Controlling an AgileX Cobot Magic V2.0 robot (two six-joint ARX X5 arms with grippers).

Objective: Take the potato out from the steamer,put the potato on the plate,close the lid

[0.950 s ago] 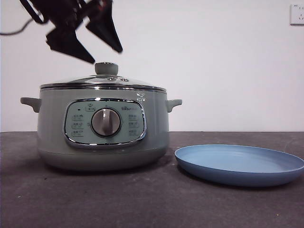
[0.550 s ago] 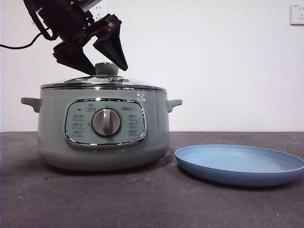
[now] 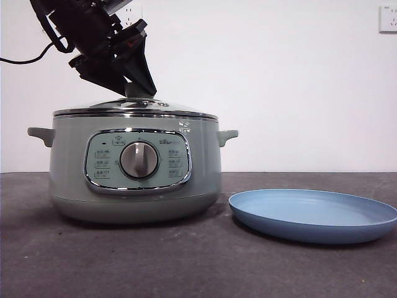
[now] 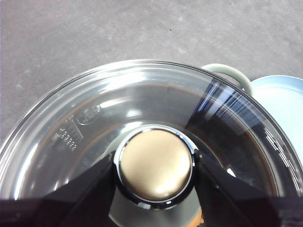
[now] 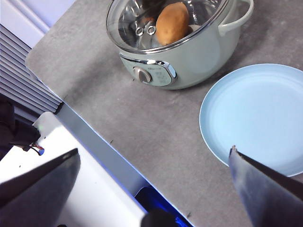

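The left gripper (image 3: 138,88) has dropped since a second ago, and its jaws now clamp the knob of the lid (image 4: 142,109), which sits on the steamer (image 3: 135,164) toward the table's left side. The potato (image 5: 172,23) lies inside under the glass. The plate (image 3: 313,214) rests beside the pot, unmoved. The right gripper (image 5: 151,179) hangs high, jaws spread wide.

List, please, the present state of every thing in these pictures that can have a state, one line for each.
Domed glass lid with pale green knob: on the pot, closed.
Round sage-green steamer: upright, covered.
Oval orange-brown potato: inside the steamer.
Shallow light-blue plate: empty, beside the steamer.
Left gripper: jaws shut on the lid's knob.
Right gripper: jaws open, holding nothing.
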